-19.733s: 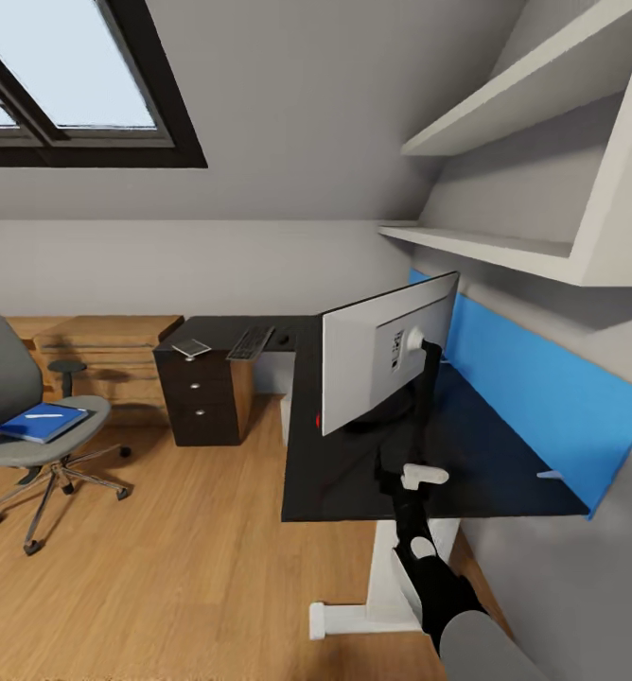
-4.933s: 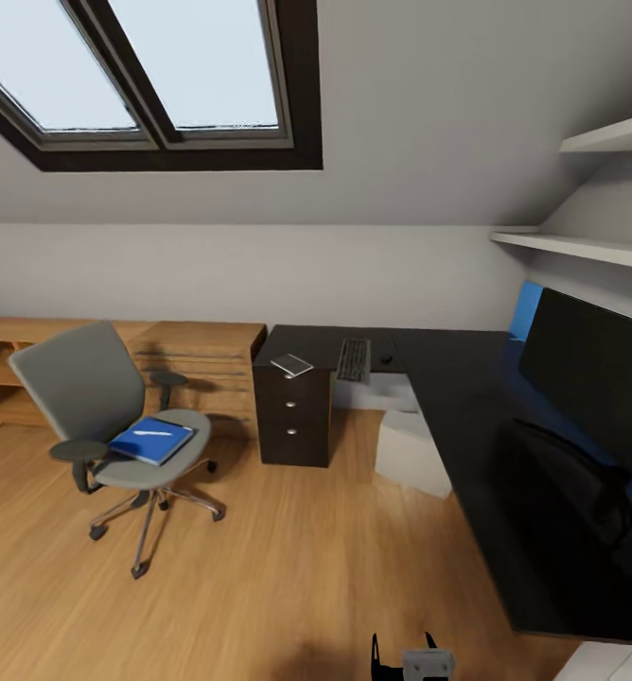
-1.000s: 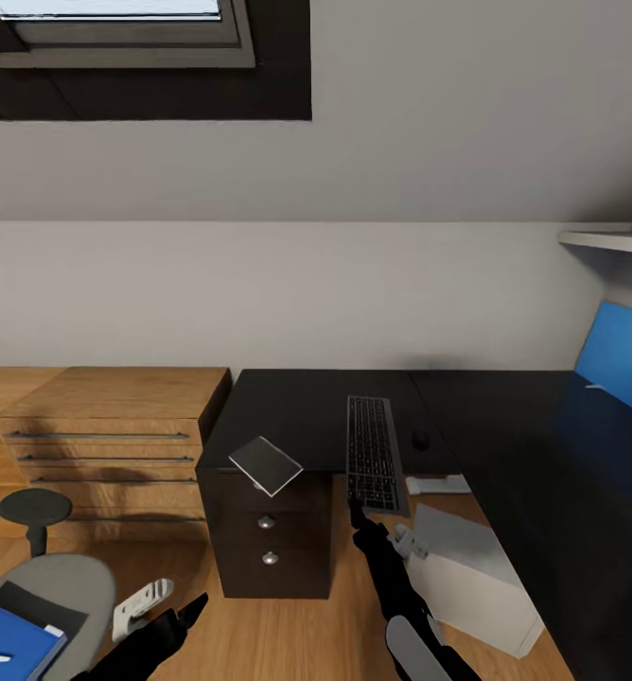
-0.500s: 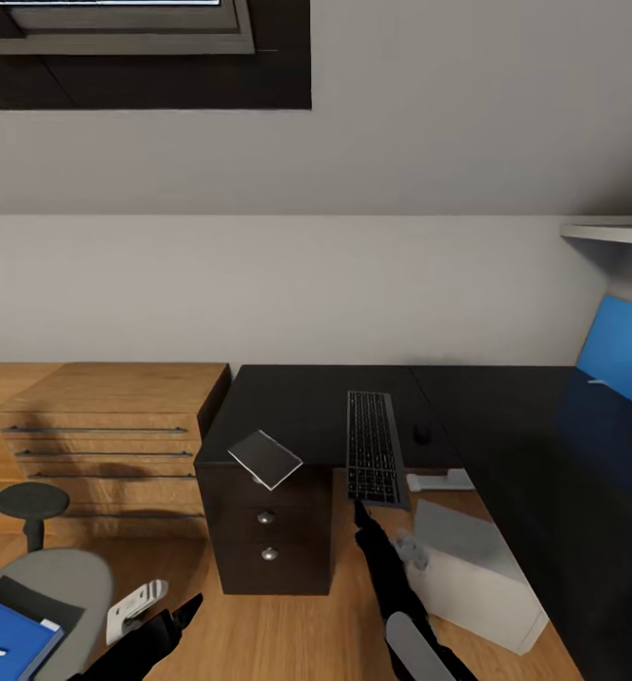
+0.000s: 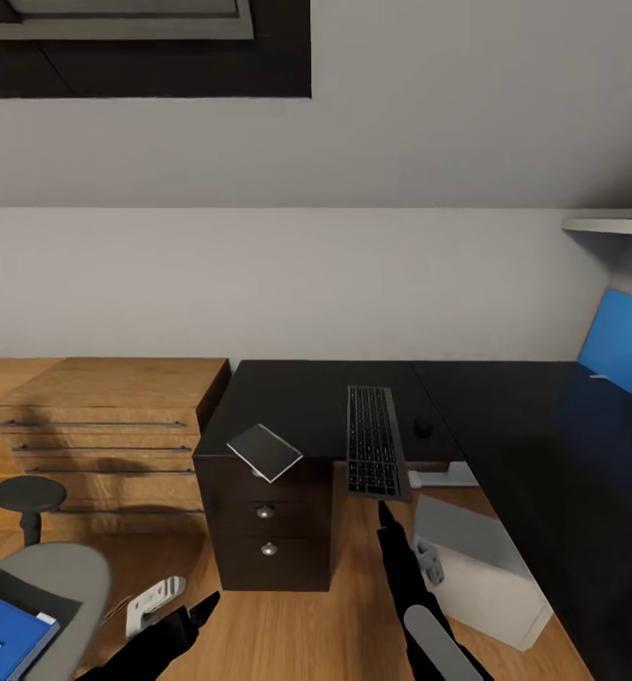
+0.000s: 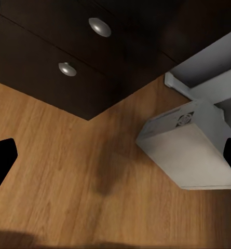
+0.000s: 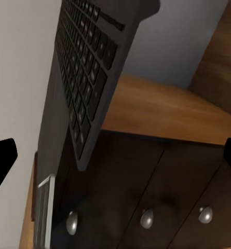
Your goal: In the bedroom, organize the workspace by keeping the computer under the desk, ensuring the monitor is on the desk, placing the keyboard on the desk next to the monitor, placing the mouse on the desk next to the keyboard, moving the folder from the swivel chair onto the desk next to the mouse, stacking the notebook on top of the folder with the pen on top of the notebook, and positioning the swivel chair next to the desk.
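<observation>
Overhanging the desk (image 5: 297, 407) edge, the keyboard (image 5: 373, 452) faces the right gripper (jaws spread).

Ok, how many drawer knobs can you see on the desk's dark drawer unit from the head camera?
2. One knob sits on the upper visible drawer front, the other knob directly below it. The right wrist view shows three, so the flat grey item overhanging the edge may hide one.

The tabletop (image 5: 297, 407) is bare between the flat grey item (image 5: 265, 451) at its front corner and the keyboard (image 5: 374, 452), whose near end juts past the edge; the mouse (image 5: 423, 427) lies just beside the keyboard, with open black surface beyond. Below, the drawer unit (image 5: 269, 534) and the computer (image 5: 475, 572) flank a gap of wooden floor (image 6: 68, 171). The right claw (image 5: 384, 515) hangs just below the keyboard's overhang, jaws spread wide.
</observation>
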Controlling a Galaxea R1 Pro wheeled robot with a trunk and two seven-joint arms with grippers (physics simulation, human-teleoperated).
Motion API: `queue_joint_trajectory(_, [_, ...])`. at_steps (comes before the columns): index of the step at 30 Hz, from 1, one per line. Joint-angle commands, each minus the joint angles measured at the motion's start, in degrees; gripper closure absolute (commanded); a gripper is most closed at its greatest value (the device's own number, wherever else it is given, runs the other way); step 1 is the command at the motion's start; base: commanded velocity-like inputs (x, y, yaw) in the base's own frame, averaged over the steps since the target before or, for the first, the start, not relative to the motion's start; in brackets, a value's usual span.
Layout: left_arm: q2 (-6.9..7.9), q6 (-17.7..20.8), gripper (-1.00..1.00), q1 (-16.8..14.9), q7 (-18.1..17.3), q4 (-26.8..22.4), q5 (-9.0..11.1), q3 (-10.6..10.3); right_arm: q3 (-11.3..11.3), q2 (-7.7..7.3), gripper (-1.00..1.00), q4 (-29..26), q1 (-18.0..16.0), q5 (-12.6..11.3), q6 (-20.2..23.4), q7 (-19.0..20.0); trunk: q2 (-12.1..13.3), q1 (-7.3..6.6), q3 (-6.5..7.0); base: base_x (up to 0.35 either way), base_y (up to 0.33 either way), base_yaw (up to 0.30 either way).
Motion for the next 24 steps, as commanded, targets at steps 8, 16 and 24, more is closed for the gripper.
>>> queue_joint_trajectory(8, [-0.04, 0.4, -1.0, 0.0, -0.3, -0.1, 0.1, -0.5, 0.2, -0.1, -1.0, -0.1, -0.1, -0.3, -0.5, 0.0, -2.9, 1.54, -1.31, 0.0, 0.0, 0.0])
queue_joint_trajectory(16, [0.07, 0.4, -1.0, 0.0, -0.5, 0.1, 0.2, -0.5, 0.3, -0.05, -1.0, -0.1, -0.1, -0.3, -0.5, 0.1, -2.9, 1.54, -1.31, 0.0, 0.0, 0.0])
queue_joint_trajectory(24, [0.22, 0.4, -1.0, 0.0, -0.6, 0.3, 0.2, -0.5, 0.3, -0.01, -1.0, -0.1, -0.1, -0.3, -0.5, 0.0, -2.9, 1.54, -1.31, 0.098, 0.0, 0.0])
